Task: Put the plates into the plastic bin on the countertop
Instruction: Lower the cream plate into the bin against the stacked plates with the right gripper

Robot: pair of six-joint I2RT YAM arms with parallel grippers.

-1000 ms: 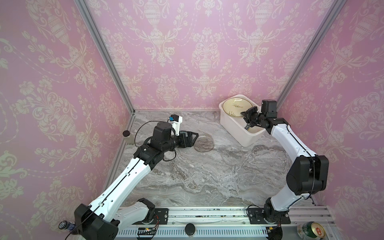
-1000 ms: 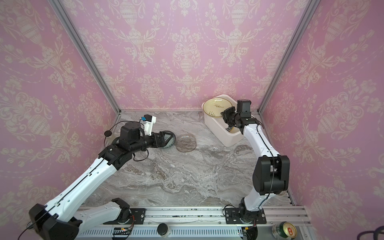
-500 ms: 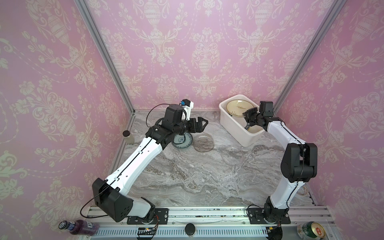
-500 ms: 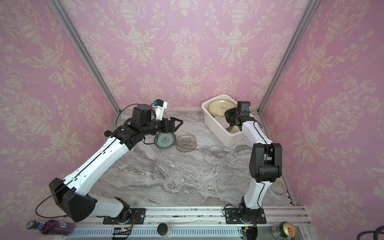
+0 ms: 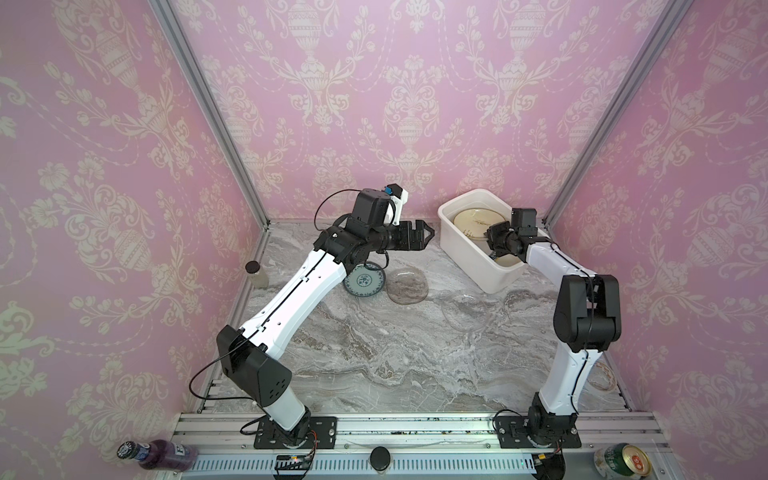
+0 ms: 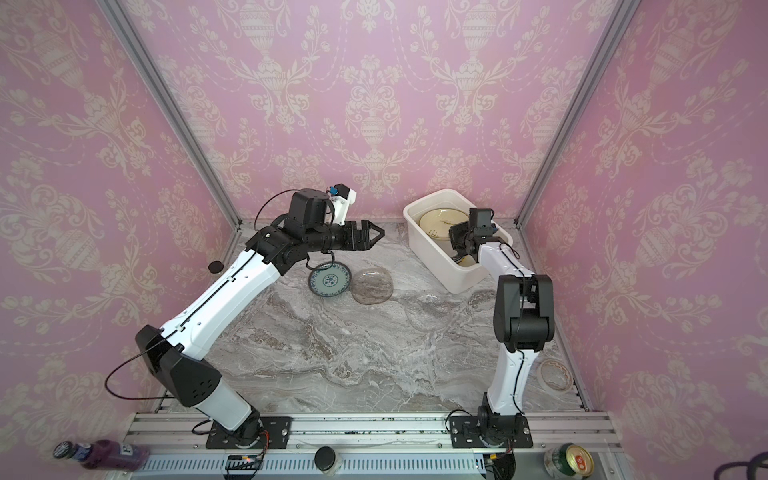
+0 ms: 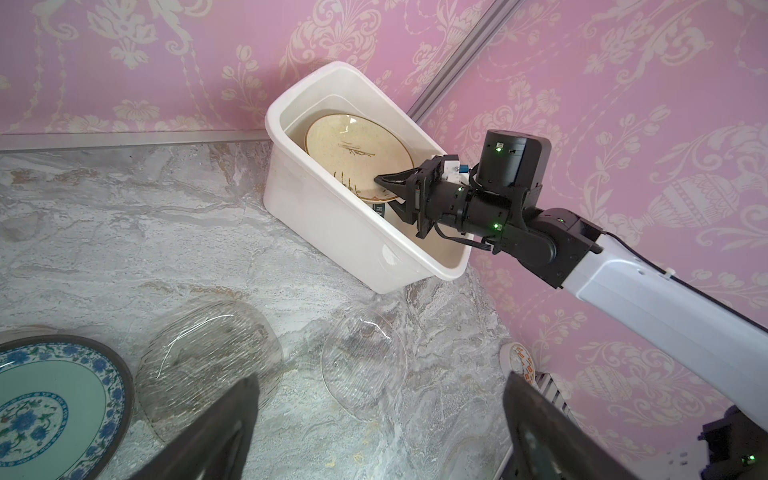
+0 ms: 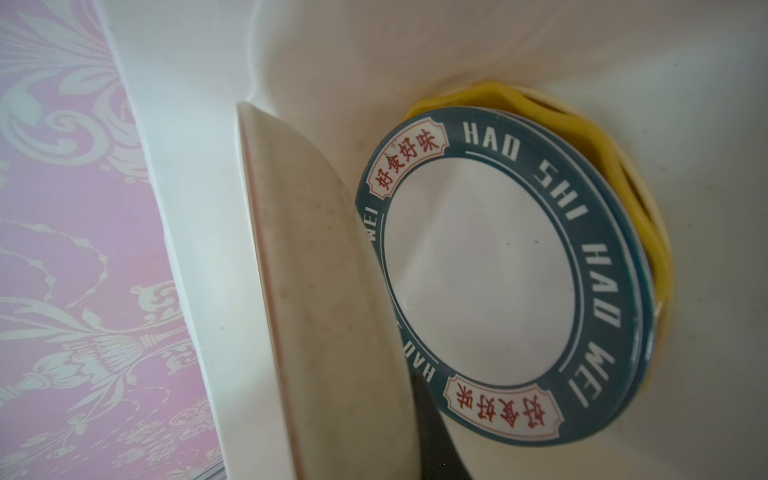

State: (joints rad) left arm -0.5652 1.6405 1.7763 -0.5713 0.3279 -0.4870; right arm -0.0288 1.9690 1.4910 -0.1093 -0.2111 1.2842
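Leaning cream plate (image 7: pixel 353 149) in bin (image 7: pixel 332 241)

Countertop (image 5: pixel 374 353): bin (image 5: pixel 469 257), teal plate (image 5: pixel 368 284), glass plates (image 5: pixel 407 286)

Reaching from the left toward the middle with the arm raised, left gripper (image 5: pixel 428 236) held level and spread wide. From the right, folding the elbow high, dipping the right gripper (image 7: pixel 384 191) downward, pinched narrow.
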